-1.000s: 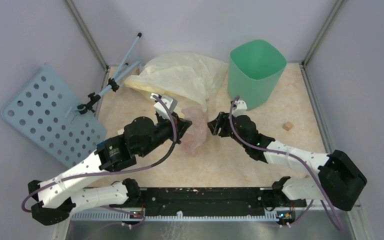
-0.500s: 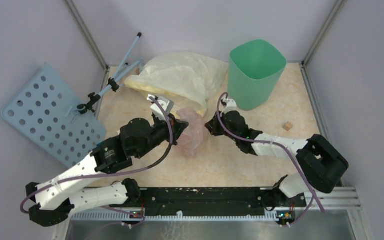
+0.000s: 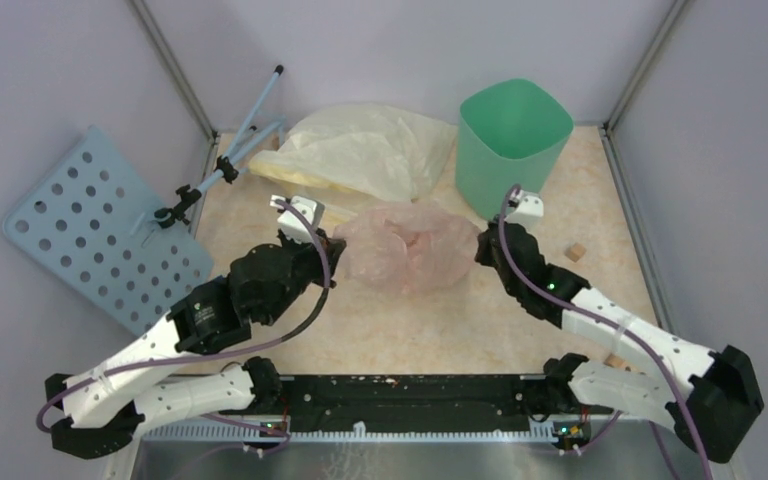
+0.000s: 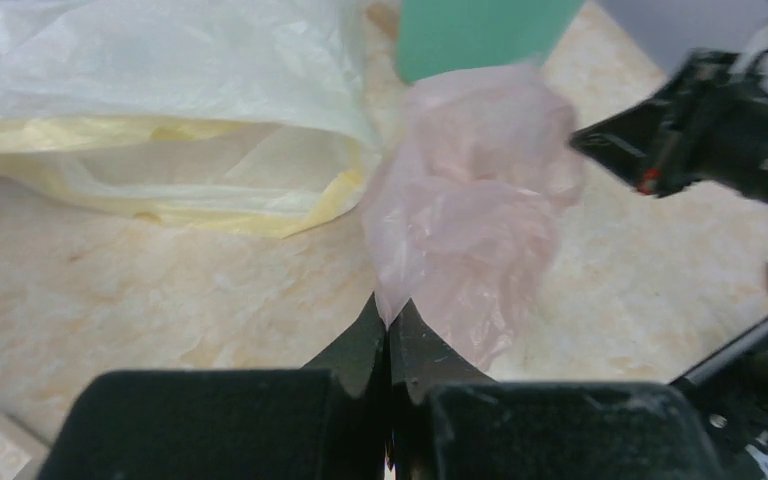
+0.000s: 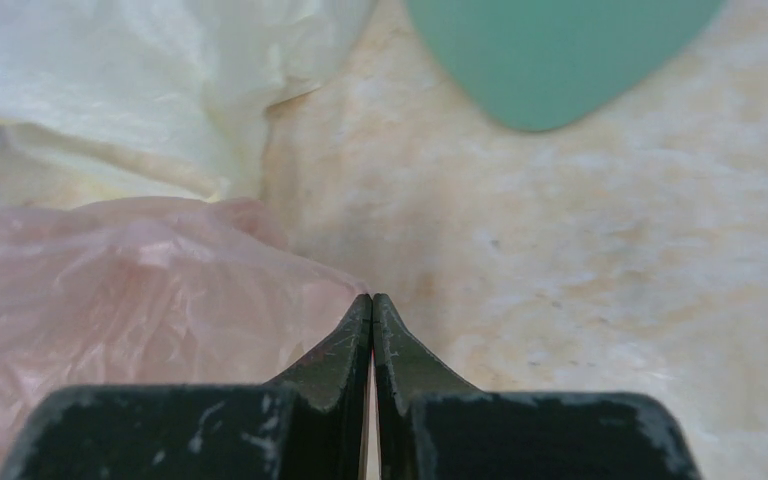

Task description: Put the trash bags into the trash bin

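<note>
On the surface (image 3: 440, 320) we see the pale-yellow bag (image 3: 370, 150) lying at the back, with the trash bin (image 3: 505, 150) upright to its right. Just in front, outside the bin, the pink trash bag (image 3: 410, 245) is stretched between the left fingers (image 4: 385, 325) and right fingers (image 5: 365, 320), each pair pinched tight on an edge.

**Where things lie**

The trash bag (image 3: 410, 245) is held up in the air between the left hand (image 3: 332, 262) and the right hand (image 3: 480, 248), touching both. The trash bin (image 3: 512, 150) stands just beyond the right hand. The larger bag (image 3: 360, 150) lies beyond the left hand.
</note>
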